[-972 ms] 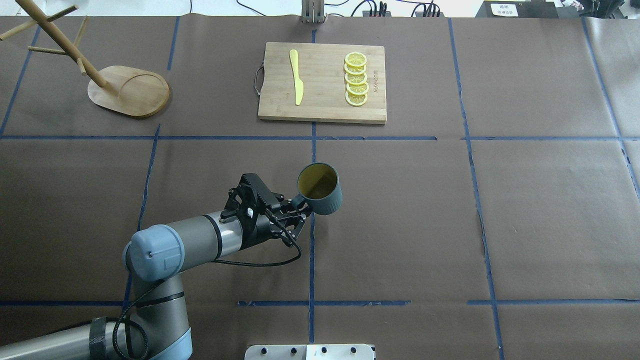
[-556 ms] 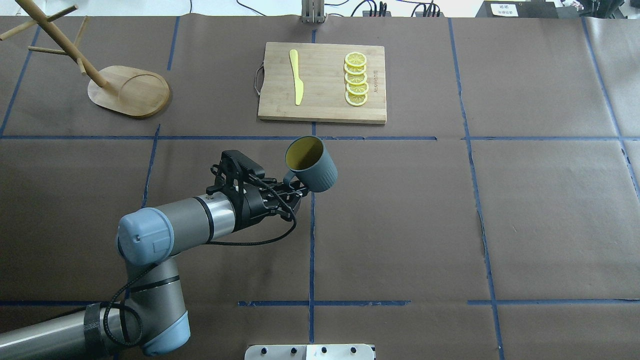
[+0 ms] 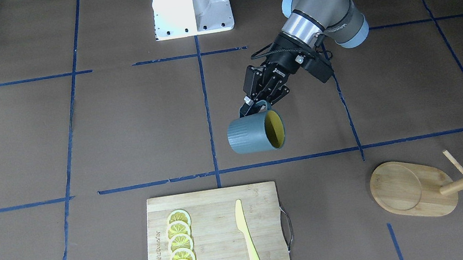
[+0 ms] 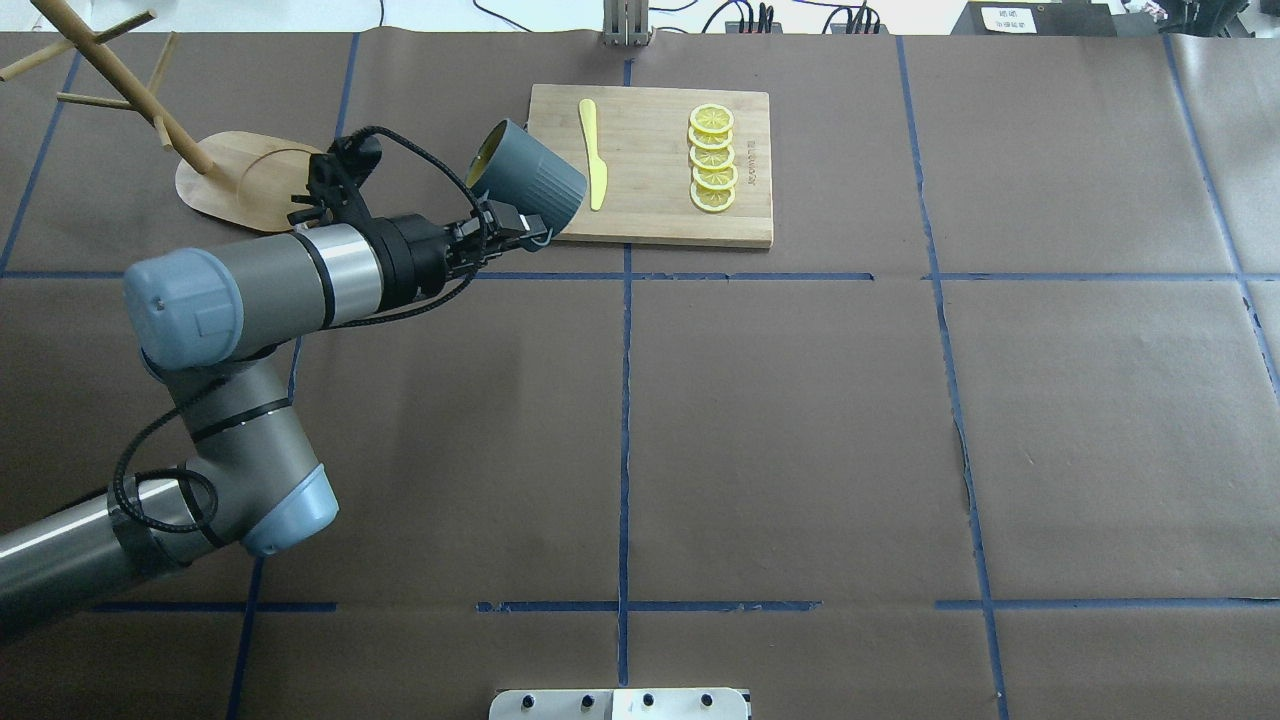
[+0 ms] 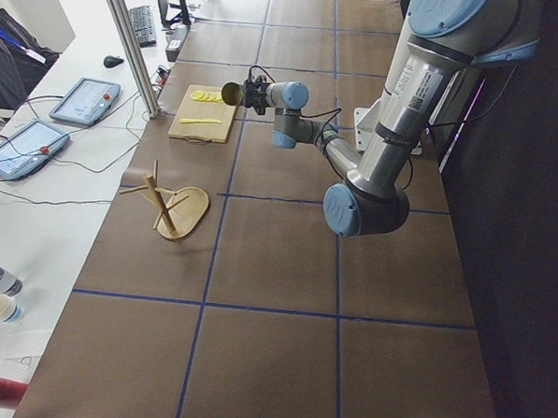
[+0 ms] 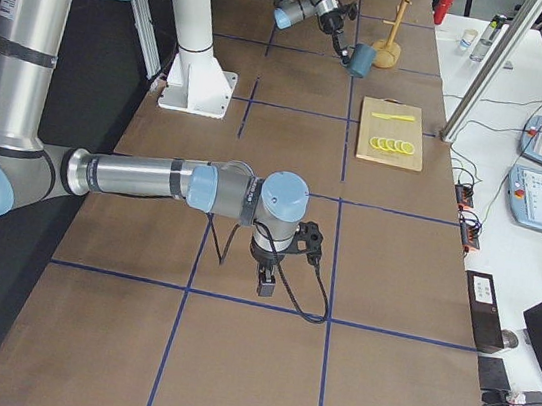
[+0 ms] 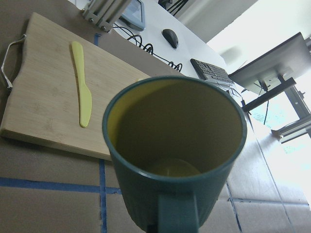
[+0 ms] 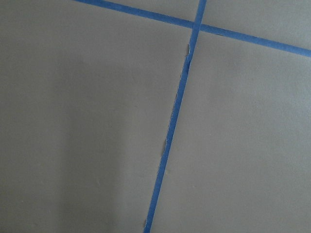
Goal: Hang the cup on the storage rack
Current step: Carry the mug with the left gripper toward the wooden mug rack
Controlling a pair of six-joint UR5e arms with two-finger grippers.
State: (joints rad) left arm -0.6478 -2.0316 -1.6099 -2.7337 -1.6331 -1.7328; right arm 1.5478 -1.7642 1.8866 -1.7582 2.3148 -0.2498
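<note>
My left gripper (image 4: 518, 234) is shut on the loop handle of the dark blue-grey ribbed cup (image 4: 532, 184) and holds it in the air. The cup lies on its side, its yellow inside facing the storage rack. The cup also shows in the front view (image 3: 253, 133) below the gripper (image 3: 256, 107), and it fills the left wrist view (image 7: 175, 145). The bamboo storage rack (image 4: 240, 190) stands at the far left, its pegs bare (image 3: 407, 189). My right gripper (image 6: 264, 285) shows only in the exterior right view, well above the table. I cannot tell if it is open.
A rectangular wooden cutting board (image 4: 650, 215) at the far middle carries a yellow knife (image 4: 594, 155) and several lemon slices (image 4: 712, 158). The cup hangs near its left edge. Blue tape lines cross the brown table cover. The robot's white base (image 3: 191, 4) is at the near edge.
My left gripper has carried the cup up, away from the robot and leftward toward the rack. The cup has tipped from mouth-up onto its side.
</note>
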